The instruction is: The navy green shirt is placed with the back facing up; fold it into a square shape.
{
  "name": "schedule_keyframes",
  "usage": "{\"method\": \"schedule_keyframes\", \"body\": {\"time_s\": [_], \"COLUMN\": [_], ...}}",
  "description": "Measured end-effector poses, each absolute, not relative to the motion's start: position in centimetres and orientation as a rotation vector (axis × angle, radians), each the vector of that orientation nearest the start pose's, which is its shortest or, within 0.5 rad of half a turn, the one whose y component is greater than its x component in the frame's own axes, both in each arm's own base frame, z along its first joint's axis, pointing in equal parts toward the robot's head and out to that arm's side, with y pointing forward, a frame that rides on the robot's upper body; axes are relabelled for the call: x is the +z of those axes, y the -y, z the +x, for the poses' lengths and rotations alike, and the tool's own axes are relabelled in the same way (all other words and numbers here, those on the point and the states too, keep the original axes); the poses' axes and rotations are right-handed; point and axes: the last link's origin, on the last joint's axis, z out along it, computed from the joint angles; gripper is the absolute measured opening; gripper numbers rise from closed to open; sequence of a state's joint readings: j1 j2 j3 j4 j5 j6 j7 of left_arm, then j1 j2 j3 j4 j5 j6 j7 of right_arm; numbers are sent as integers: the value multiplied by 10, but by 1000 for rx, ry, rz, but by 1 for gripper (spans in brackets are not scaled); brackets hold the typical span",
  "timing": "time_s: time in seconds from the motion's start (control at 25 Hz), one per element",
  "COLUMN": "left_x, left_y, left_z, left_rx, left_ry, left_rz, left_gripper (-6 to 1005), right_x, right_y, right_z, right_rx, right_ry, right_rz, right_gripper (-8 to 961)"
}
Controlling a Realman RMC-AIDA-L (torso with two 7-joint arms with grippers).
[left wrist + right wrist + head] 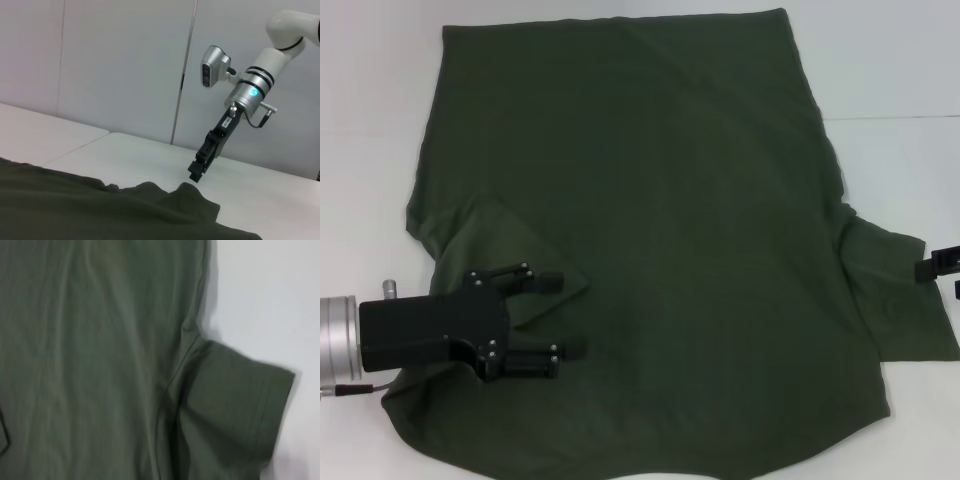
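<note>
Left gripper (558, 316), black, fingers spread and empty, hovers over the folded-in left sleeve of the navy green shirt (680, 230): soft, matte, lying flat on the white table (890, 70), hem pointing away. Right gripper (196, 171) sits beside the other sleeve, fingers open.

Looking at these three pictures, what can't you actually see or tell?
- Head view: the right gripper is cut off by the picture's edge, so only a corner shows.
- Head view: the navy green shirt's near collar end runs off the bottom edge.
- The shirt's front is hidden against the table.
- Right wrist view: its own fingers do not show.
</note>
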State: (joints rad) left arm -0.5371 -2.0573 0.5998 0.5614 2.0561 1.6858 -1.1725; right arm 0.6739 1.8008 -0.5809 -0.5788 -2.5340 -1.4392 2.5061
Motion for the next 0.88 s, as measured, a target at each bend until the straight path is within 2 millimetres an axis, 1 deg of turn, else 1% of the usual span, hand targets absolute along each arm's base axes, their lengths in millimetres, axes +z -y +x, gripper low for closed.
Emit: {"method": "schedule_keyframes", "body": {"time_s": [0.44, 0.88], "left_x": [-1, -1], "left_y": [-313, -313], "left_z": [-263, -264], "left_rx": [-787, -788], "left_ry": [416, 417], "left_rz": [-2804, -2802], "left_gripper": [883, 884], "right_x": [92, 80], "right_y": [-372, -375], "right_z": [338, 337], "right_rx": [124, 123], "right_ry": [-1885, -1866], "right_rz": [-2012, -2032], "right_gripper": [829, 830]}}
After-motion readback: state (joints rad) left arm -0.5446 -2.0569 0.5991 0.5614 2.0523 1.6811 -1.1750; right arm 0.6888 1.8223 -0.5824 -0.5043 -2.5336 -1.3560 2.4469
